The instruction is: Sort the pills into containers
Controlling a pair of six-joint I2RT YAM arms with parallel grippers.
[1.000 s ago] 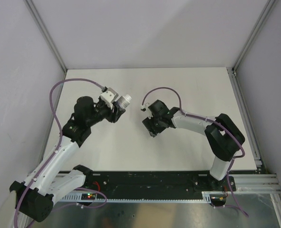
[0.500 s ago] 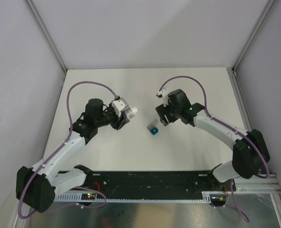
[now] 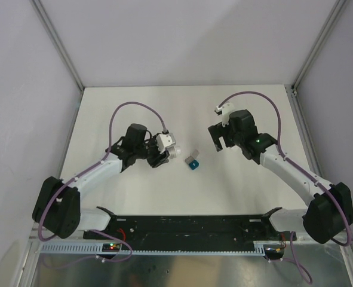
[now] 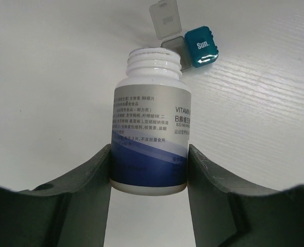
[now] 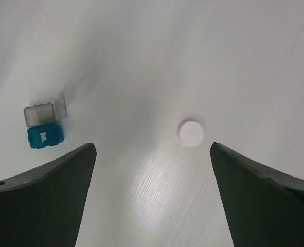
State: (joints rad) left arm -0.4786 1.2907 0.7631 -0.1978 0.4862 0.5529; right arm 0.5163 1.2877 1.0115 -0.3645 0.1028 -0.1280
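My left gripper is shut on a white pill bottle with a blue-grey label, gripping it near its base. The bottle has no cap, and its threaded mouth points at the containers just beyond it. The grey compartment has its clear lid up; the teal one, marked "Sun.", is closed. In the top view the bottle lies tilted just left of the containers. My right gripper is open above the table, with a white round cap lying beneath it. No pills show.
The white table is closed in by pale walls and metal corner posts on three sides. A black rail with the arm bases runs along the near edge. The containers lie to the left in the right wrist view.
My right gripper has opened wide and drawn away to the right of the containers. My left arm has carried the bottle right and lower, close to the containers.
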